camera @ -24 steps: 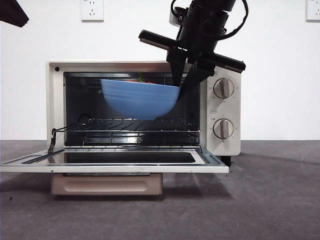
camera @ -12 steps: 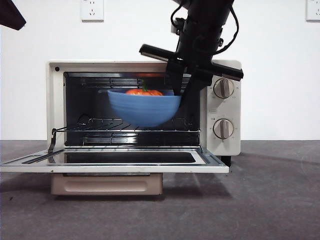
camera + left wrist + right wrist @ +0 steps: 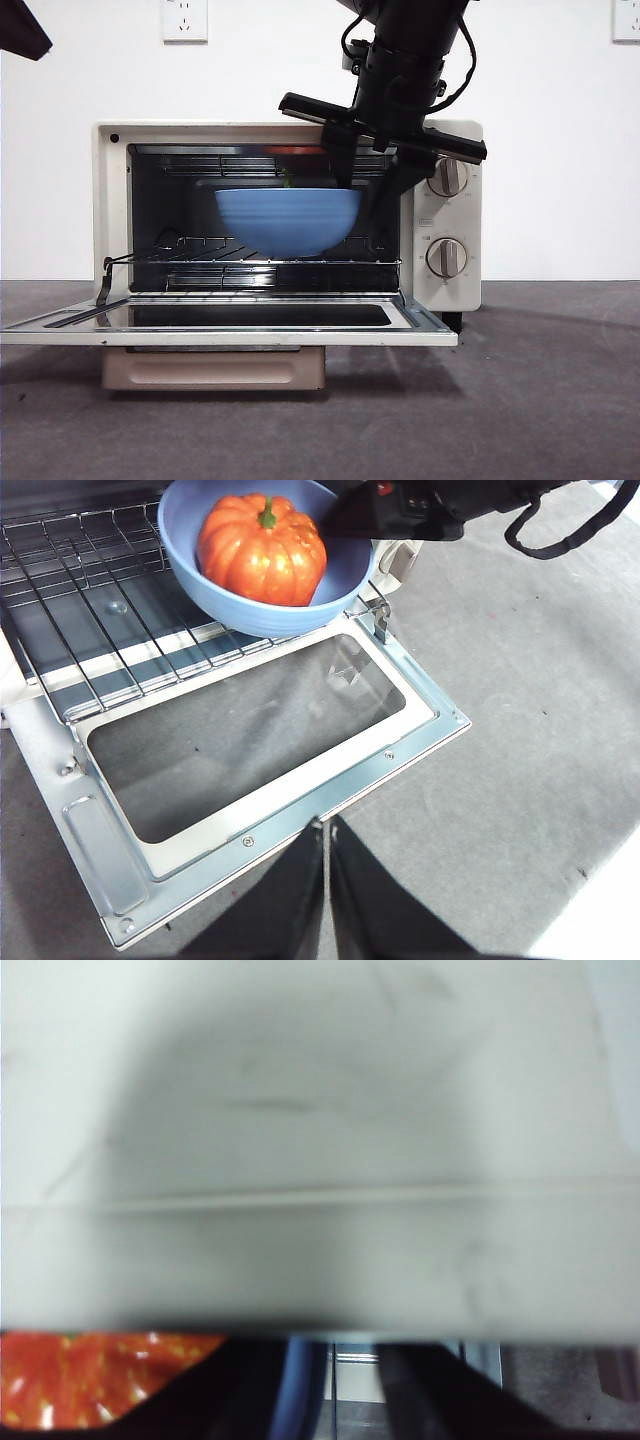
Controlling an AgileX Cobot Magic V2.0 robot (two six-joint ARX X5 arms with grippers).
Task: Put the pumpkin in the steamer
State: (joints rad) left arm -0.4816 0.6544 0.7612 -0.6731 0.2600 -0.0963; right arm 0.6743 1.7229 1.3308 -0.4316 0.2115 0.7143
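The pumpkin (image 3: 262, 546) sits in a ribbed blue bowl (image 3: 288, 220) that the right gripper (image 3: 366, 190) is letting go of at its rim, 1 jaw inside and 1 outside. The bowl is inside the steamer (image 3: 288, 215), on its wire rack (image 3: 250, 260). The front view hides the pumpkin behind the bowl wall; the left wrist view shows it whole, above the lowered door (image 3: 250, 750). The left gripper (image 3: 325, 880) waits with jaws closed on nothing.
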